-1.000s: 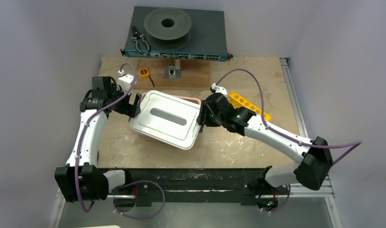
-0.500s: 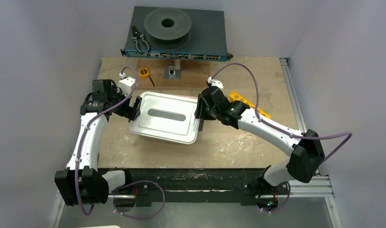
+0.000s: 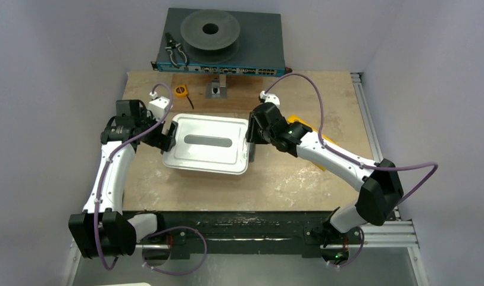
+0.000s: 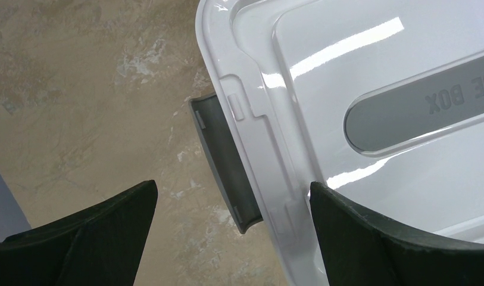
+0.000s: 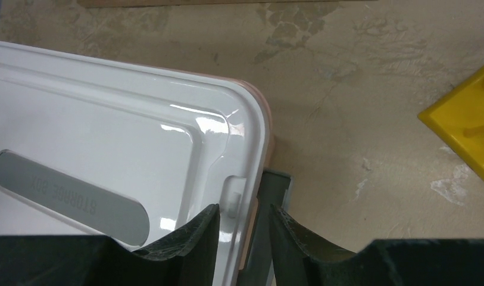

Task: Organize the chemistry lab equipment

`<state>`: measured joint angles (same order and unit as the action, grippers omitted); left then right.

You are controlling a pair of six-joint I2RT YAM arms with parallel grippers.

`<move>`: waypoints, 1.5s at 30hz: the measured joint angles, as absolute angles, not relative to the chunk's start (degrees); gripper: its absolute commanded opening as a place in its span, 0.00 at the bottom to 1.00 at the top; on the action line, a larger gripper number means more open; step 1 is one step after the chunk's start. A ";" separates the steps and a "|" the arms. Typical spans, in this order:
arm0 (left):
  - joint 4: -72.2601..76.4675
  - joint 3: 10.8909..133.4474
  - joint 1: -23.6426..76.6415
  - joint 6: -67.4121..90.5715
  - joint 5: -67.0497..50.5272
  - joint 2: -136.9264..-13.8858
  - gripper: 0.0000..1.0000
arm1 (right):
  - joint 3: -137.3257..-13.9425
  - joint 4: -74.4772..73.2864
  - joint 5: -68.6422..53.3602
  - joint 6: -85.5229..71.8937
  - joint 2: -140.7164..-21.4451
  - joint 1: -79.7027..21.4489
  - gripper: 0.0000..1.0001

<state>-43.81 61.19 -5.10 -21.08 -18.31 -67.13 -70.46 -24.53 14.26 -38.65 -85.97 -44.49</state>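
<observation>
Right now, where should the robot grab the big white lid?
By a short end, coming from the side. The white lid is wide and flat, but its end rim by the grey latch is thin; the open left tool straddles it.

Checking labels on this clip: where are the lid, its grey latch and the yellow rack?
lid (image 3: 203, 158): top view, white front part
latch (image 4: 224, 161): left wrist view, middle of strip
rack (image 5: 465, 128): right wrist view, its corner
</observation>
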 measured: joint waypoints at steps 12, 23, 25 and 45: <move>-45.93 62.61 -5.10 -20.12 -19.51 -66.92 1.00 | -74.41 -22.41 13.72 -36.40 -91.11 -43.33 0.29; -48.97 67.05 -5.10 -19.92 -22.37 -64.16 1.00 | -76.44 -21.41 13.63 -35.92 -93.51 -42.41 0.27; -48.95 67.02 -5.10 -19.97 -22.26 -64.27 1.00 | -77.03 -21.39 13.98 -35.83 -94.19 -42.41 0.24; -44.29 62.94 -7.55 -16.51 -20.71 -66.78 1.00 | -73.54 -21.43 19.57 -33.89 -90.41 -42.41 0.43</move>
<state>-44.29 62.94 -7.55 -16.51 -20.71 -66.78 -73.54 -21.43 19.57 -33.89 -90.41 -42.41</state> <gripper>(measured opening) 0.998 0.383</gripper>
